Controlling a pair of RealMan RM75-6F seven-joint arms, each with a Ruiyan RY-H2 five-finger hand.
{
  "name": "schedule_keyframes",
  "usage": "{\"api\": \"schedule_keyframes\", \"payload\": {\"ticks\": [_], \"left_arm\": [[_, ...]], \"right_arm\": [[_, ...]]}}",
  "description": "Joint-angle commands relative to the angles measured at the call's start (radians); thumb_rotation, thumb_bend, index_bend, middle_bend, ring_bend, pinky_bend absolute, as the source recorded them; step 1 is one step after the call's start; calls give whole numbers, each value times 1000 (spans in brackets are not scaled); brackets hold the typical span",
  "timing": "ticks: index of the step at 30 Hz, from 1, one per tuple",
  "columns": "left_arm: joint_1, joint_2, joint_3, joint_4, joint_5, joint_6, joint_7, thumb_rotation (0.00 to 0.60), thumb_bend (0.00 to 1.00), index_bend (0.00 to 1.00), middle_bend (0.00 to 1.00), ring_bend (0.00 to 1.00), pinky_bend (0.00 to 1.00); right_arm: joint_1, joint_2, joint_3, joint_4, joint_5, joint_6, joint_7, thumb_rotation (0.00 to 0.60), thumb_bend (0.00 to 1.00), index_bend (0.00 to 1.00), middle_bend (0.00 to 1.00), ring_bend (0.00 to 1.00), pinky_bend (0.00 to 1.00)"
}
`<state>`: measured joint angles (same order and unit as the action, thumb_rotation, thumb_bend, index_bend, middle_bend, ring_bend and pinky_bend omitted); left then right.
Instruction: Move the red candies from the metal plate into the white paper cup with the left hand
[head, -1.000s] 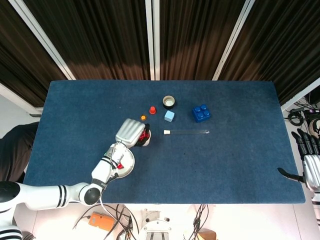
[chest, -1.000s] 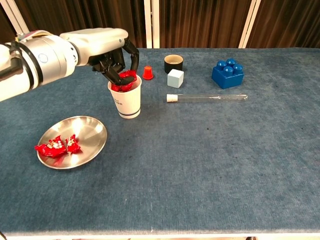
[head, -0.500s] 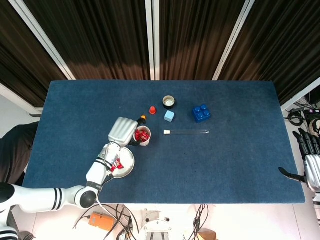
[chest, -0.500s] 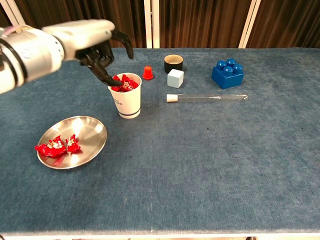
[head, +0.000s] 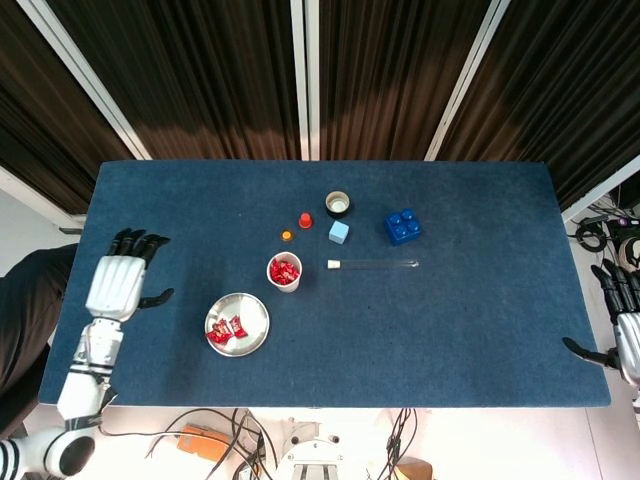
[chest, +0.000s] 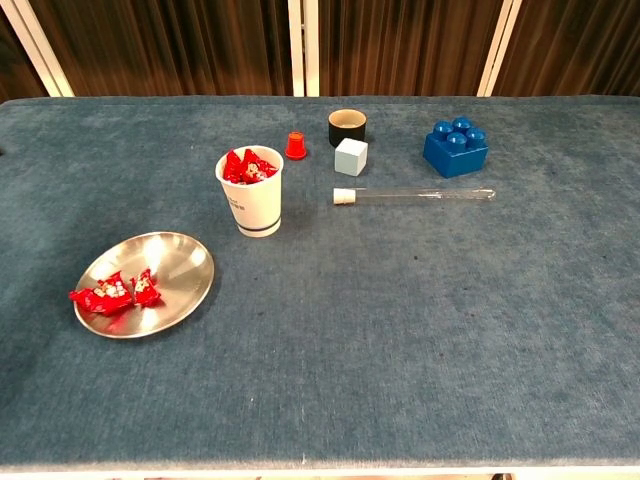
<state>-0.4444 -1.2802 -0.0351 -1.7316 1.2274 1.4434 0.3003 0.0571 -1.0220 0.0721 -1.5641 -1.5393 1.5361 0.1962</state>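
Note:
The white paper cup (chest: 251, 196) (head: 284, 273) stands upright with red candies (chest: 248, 166) heaped in its mouth. To its front left lies the metal plate (chest: 180, 262) (head: 252, 313), holding two red candies (chest: 115, 291) (head: 227, 329) near its left rim. My left hand (head: 119, 284) is open, fingers spread, over the table's left edge, far from plate and cup; the chest view does not show it. My right hand (head: 622, 320) hangs open off the table's right edge, only in the head view.
Behind the cup sit a small red cap (chest: 295, 145), an orange cap (head: 286, 236), a black-rimmed cup (chest: 347, 126), a pale blue cube (chest: 351, 156) and a blue brick (chest: 455, 146). A glass test tube (chest: 414, 195) lies right of the cup.
My left hand let a candy go into the cup, then drew back far left to the table's edge, open. The right hand has barely moved.

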Motion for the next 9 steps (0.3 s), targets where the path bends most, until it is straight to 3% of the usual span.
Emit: {"api": "schedule_keyframes", "payload": {"ticks": [1, 6, 9], "left_arm": [[121, 45, 88, 47, 120, 134, -102, 600, 80, 181, 145, 31, 0], [226, 74, 154, 52, 174, 202, -121, 600, 78, 164, 145, 29, 0], [269, 94, 166, 47, 191, 231, -122, 600, 78, 164, 145, 29, 0]], "right_arm": [[-8, -9, -10, 4, -14, 11, -9, 600, 185, 0, 25, 0, 30], [-23, -14, -21, -1, -31, 33, -20, 600, 185, 0, 25, 0, 0], [-23, -14, -29, -1, -42, 30, -12, 600, 185, 0, 25, 0, 0]]}}
